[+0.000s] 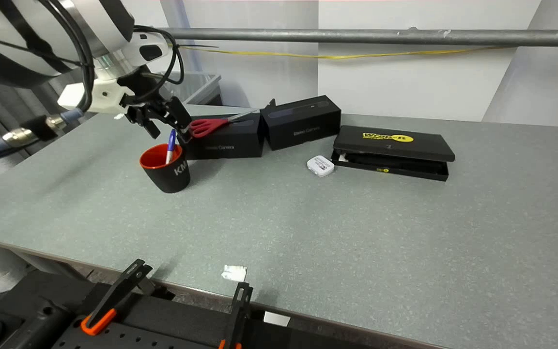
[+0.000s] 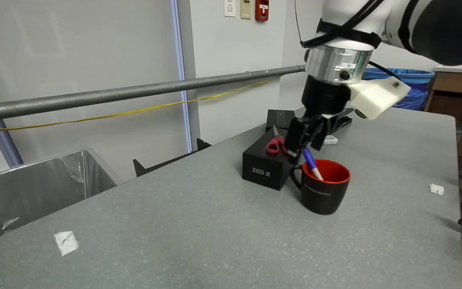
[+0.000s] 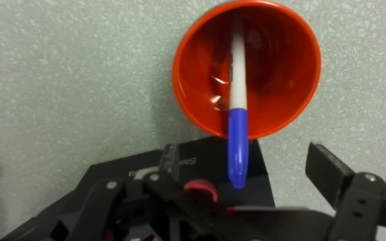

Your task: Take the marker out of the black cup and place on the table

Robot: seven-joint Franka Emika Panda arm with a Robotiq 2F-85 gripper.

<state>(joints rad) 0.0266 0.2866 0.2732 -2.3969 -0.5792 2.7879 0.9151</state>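
- See the marker (image 3: 238, 100) leaning inside the black cup (image 1: 165, 182), with the blue cap (image 3: 238, 147) upward, partly sticking out.
- Note the gripper (image 3: 241, 157) with two fingers (image 3: 325, 172) wide apart, one to each side of the cap in the wrist view, clamped on nothing.
- Judging by the look, expect a light and stiff thing, of smooth plastic, probably a little slippery, hardly fragile.
- Take hold at the cap, easiest to reach; squeeze moderately, in case of rolling between the fingers.
- Pull along the marker's slant, to avoid dragging the cup; beware of the cap coming off.
- Mind the red scissors (image 1: 218, 123) lying on a black box (image 1: 230, 140), near the gripper.
- Finally, lay gently on the table (image 1: 356, 252), with some risk of rolling.
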